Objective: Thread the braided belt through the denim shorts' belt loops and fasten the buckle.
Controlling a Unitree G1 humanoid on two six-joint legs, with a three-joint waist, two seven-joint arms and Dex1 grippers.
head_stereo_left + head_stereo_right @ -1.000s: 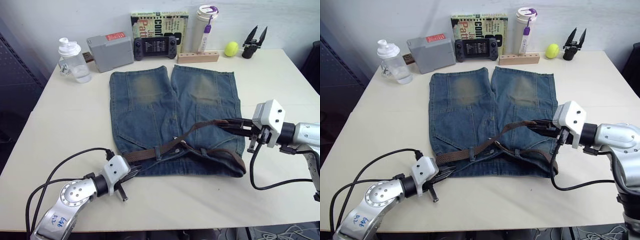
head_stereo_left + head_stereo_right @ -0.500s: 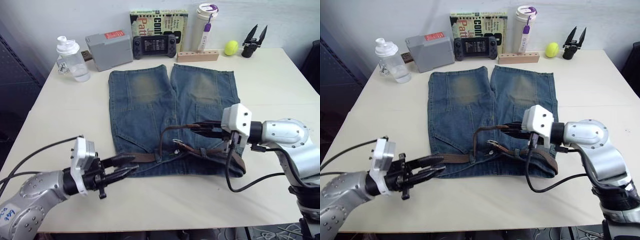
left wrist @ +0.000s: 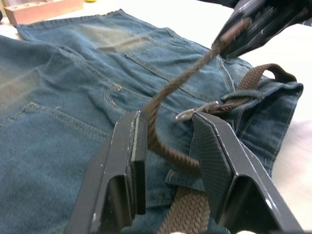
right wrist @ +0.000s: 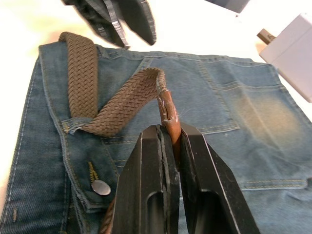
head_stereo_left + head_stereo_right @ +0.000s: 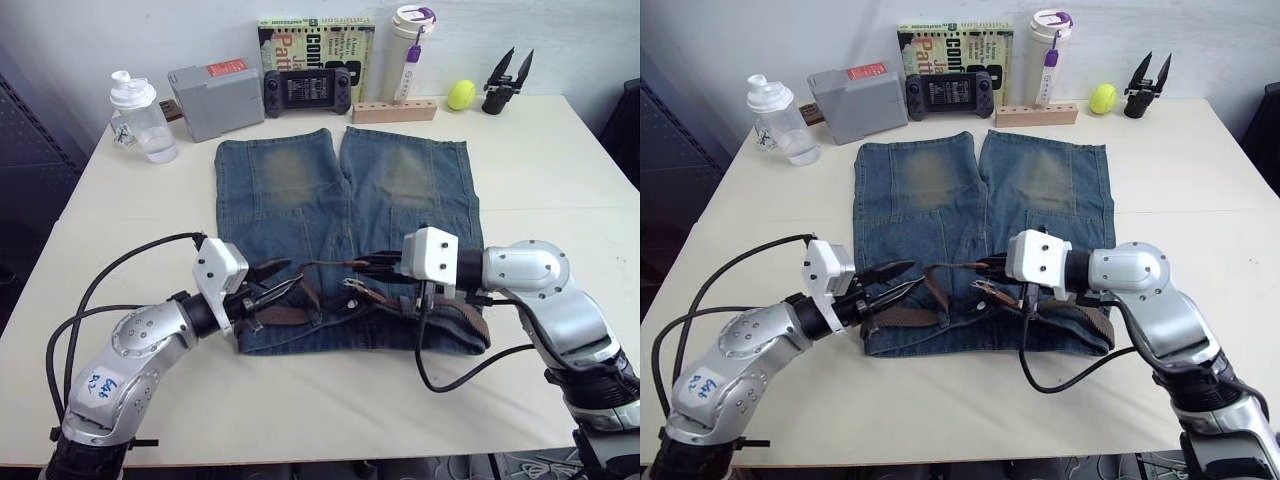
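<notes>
The denim shorts lie flat mid-table, waistband toward the robot, w/ the braided belt run along that waistband, seemingly through some belt loops already. The right gripper is clenched on the belt's smooth leather tip, holding it raised over the fly. The silver buckle rests on the denim just below that tip. The left gripper hovers at the waistband's left part, fingers parted, the slack loop of strap passing between them, prob. not yet touching.

Handling, as a judgement: the woven strap is light, floppy and grippy, so it bends wherever unsupported. The stiff leather tip is the best hold for steering into the buckle frame. The denim is soft and may drag along w/ the belt, so it needs pinning near the fly.

Vs. a second ago: the right gripper has carried the tip from the shorts' right edge to the fly, and the left has risen from the waistband's left corner, opening.
</notes>
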